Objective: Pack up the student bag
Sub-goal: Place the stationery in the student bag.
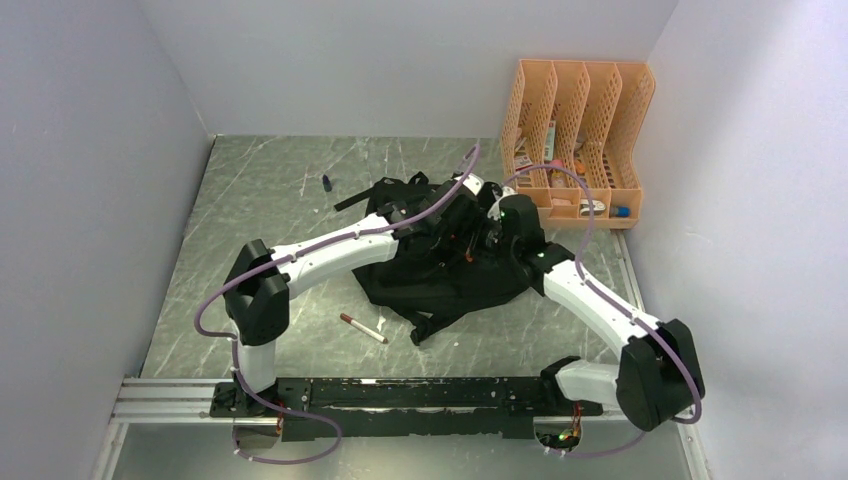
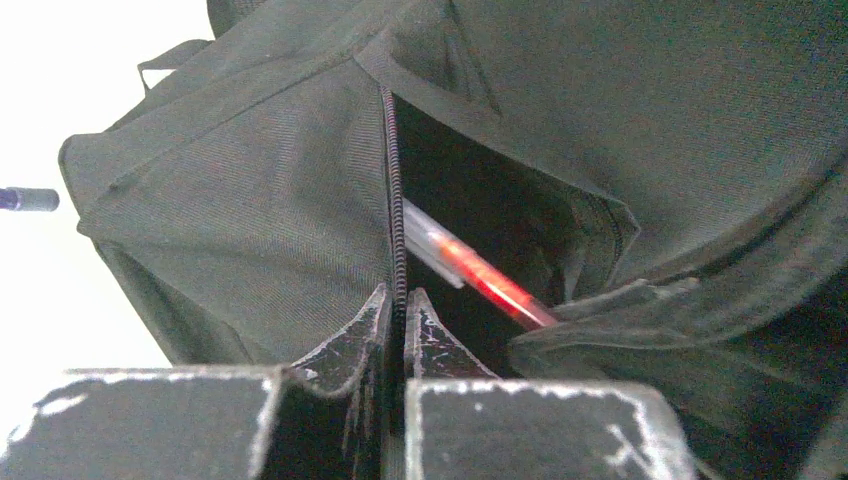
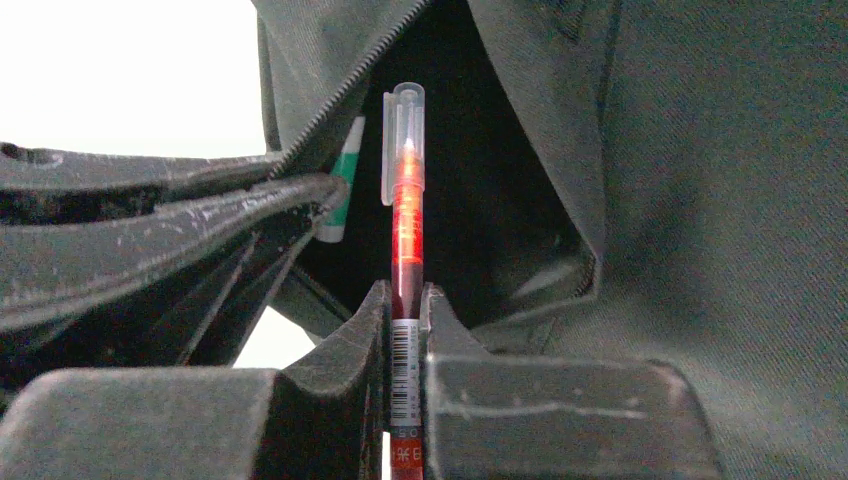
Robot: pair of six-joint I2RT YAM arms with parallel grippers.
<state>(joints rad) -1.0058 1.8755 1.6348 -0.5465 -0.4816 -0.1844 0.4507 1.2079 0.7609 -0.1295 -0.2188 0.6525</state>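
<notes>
The bag (image 1: 440, 275) lies in the middle of the bench (image 1: 280, 190), with both arms reaching over it. The left hand (image 2: 404, 308) is pinched tight on the bag's zip edge (image 2: 392, 170), and the pocket mouth gapes. The right hand (image 3: 405, 300) grips a red pen (image 3: 406, 220) by the barrel, capped end pointing into that dark opening. A spare pen (image 1: 362, 328) lies nearer the bases.

We see the bag (image 2: 250, 200) as matt black woven cloth with a fine diagonal rib. The pen (image 3: 405, 230) is glossy clear plastic over red. The right hand (image 3: 405, 300) is scuffed matt black plastic. The bench (image 1: 290, 190) is smooth, marbled grey with a dull sheen, and the file rack (image 1: 580, 100) is smooth orange plastic.
</notes>
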